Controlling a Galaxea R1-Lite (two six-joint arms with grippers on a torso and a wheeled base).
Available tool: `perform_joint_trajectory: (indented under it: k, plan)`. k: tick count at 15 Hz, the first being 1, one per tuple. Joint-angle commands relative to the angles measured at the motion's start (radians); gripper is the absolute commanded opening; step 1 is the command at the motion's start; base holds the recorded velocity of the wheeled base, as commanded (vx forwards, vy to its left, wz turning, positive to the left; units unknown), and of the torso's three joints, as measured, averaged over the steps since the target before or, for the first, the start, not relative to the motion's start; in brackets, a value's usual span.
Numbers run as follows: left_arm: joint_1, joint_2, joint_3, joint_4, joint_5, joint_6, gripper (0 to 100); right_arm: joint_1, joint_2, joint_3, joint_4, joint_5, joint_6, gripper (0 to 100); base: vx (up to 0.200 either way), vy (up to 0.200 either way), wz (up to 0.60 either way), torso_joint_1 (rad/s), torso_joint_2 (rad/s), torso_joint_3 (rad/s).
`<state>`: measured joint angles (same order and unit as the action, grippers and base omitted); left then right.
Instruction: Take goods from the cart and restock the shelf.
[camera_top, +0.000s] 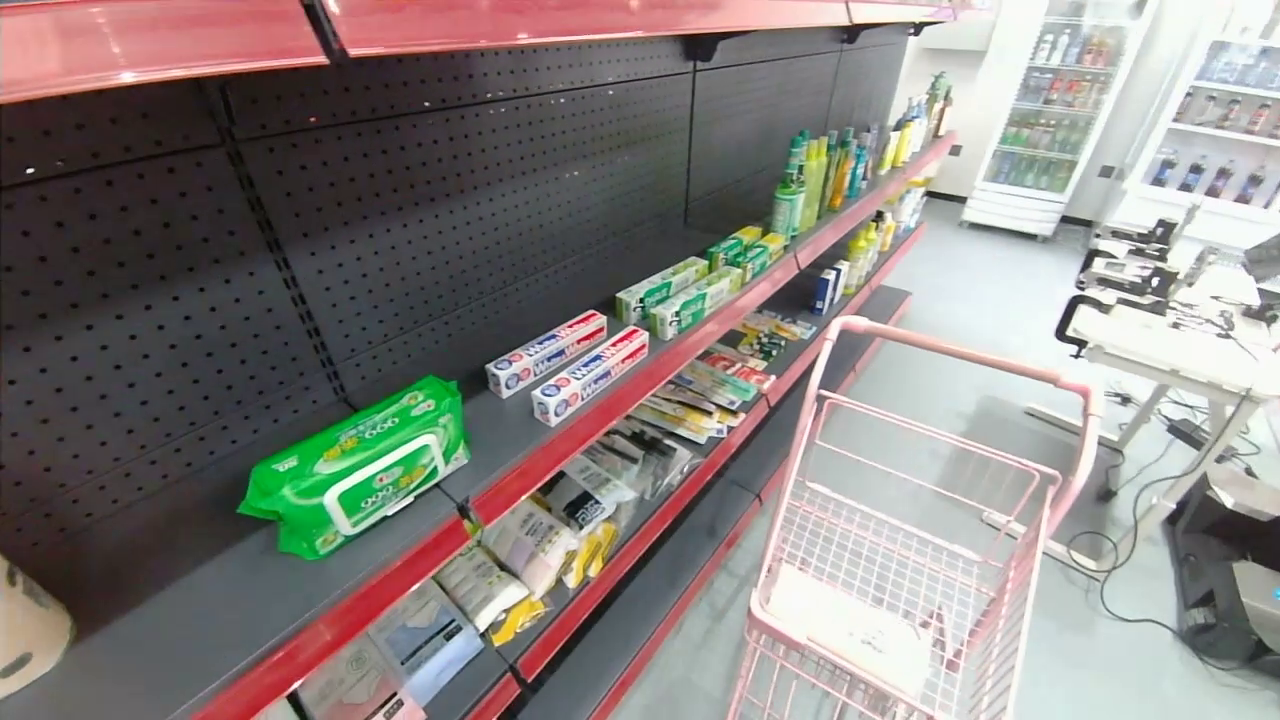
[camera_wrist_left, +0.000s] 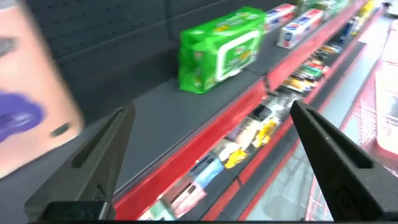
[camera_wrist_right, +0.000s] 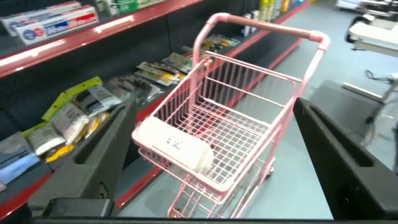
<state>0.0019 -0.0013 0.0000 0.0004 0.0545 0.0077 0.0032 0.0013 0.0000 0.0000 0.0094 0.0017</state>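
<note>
The pink wire cart (camera_top: 900, 520) stands in the aisle beside the shelf, with a white soft pack (camera_top: 850, 620) lying in its basket. On the grey shelf board (camera_top: 200, 610) lies a green wipes pack (camera_top: 350, 470), and a pale pink pack (camera_top: 30, 630) sits at the far left end. My left gripper (camera_wrist_left: 211, 155) hangs open over the shelf's front edge, between the pink pack (camera_wrist_left: 31, 93) and the green wipes pack (camera_wrist_left: 221, 46), holding nothing. My right gripper (camera_wrist_right: 217, 149) is open above the cart (camera_wrist_right: 242, 118), with the white pack (camera_wrist_right: 174, 144) below it.
Toothpaste boxes (camera_top: 565, 365), green boxes (camera_top: 680, 295) and bottles (camera_top: 820, 175) line the shelf farther along. The lower shelf holds many small packets (camera_top: 560, 520). A white desk (camera_top: 1180, 360) with cables and drink fridges (camera_top: 1050, 110) stand beyond the cart.
</note>
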Motion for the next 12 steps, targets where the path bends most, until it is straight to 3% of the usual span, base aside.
perform_joint_trajectory:
  k: [1, 2, 8, 12]
  plan:
    - [0.001, 0.001, 0.000, 0.000, 0.001, 0.000, 100, 0.000, 0.000, 0.000, 0.000, 0.000, 0.000, 100, 0.000, 0.000, 0.00, 0.000, 0.00, 0.000]
    - [0.001, 0.001, 0.000, 0.000, 0.001, 0.000, 100, 0.000, 0.000, 0.000, 0.000, 0.000, 0.000, 100, 0.000, 0.000, 0.00, 0.000, 0.00, 0.000]
    - [0.001, 0.001, 0.000, 0.000, 0.001, 0.000, 100, 0.004, 0.014, 0.000, 0.000, 0.018, -0.002, 100, -0.200, 0.000, 0.00, -0.002, 0.00, 0.002]
    - [0.001, 0.001, 0.000, 0.000, 0.001, 0.000, 100, -0.020, 0.111, -0.049, 0.000, 0.001, -0.032, 100, 0.000, 0.000, 0.00, 0.000, 0.00, 0.000]
